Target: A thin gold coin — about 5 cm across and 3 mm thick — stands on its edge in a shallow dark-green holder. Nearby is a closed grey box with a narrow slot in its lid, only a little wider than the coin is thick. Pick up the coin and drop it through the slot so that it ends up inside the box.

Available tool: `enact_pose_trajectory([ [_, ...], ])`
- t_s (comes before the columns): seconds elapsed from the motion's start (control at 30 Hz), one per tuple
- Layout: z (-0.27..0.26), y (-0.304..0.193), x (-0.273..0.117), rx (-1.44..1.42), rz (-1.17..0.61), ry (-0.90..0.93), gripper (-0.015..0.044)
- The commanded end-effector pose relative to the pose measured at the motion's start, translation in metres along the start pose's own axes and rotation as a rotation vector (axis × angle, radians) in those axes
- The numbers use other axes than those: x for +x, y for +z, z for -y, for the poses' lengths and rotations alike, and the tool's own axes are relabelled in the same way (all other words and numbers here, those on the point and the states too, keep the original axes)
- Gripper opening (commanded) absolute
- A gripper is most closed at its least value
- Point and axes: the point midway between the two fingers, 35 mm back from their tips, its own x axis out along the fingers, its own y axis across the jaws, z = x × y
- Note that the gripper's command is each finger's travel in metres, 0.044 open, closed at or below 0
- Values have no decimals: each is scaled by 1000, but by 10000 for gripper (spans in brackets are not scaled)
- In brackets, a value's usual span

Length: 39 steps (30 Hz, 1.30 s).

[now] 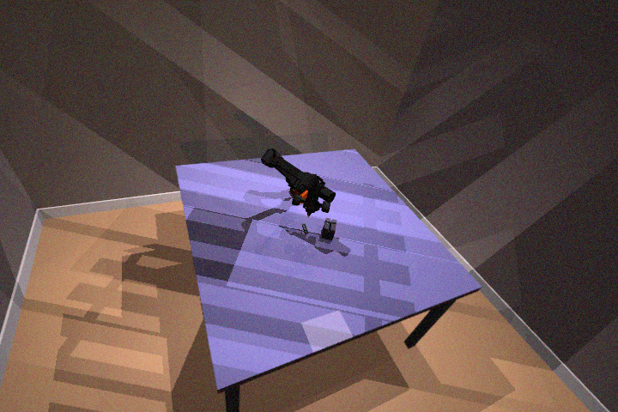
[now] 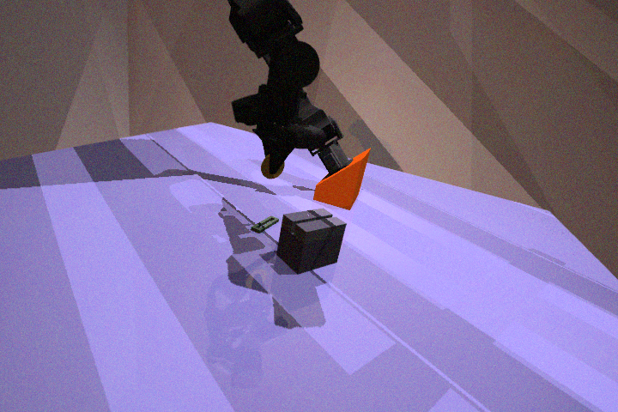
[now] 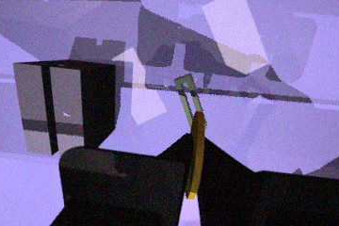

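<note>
My gripper (image 1: 309,214) (image 2: 271,174) (image 3: 192,140) is shut on the gold coin (image 2: 264,167) (image 3: 196,157). It holds the coin on edge, a little above the table. The green holder (image 1: 305,228) (image 2: 255,228) (image 3: 197,104) lies on the table below and is empty. The grey box (image 1: 328,232) (image 2: 312,247) (image 3: 68,96) stands beside the holder, to the right of it in the top and exterior views and at the left in the wrist view. Its dark slot shows as a line across the lid. In the exterior view the coin is up and to the left of the box.
The orange base (image 2: 341,186) (image 1: 302,194) of the arm stands behind the box in the exterior view. The purple table (image 1: 270,311) (image 2: 149,349) carries broad shadows and faint reflections of the arm. Its edges show in the top view.
</note>
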Motion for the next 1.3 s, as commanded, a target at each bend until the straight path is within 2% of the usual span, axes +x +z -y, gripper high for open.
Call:
enact_pose_trajectory([
  [0.0, -11, 1, 0, 5, -6, 2, 0],
  [1.27, -105, -5, -1, 7, -6, 7, 0],
])
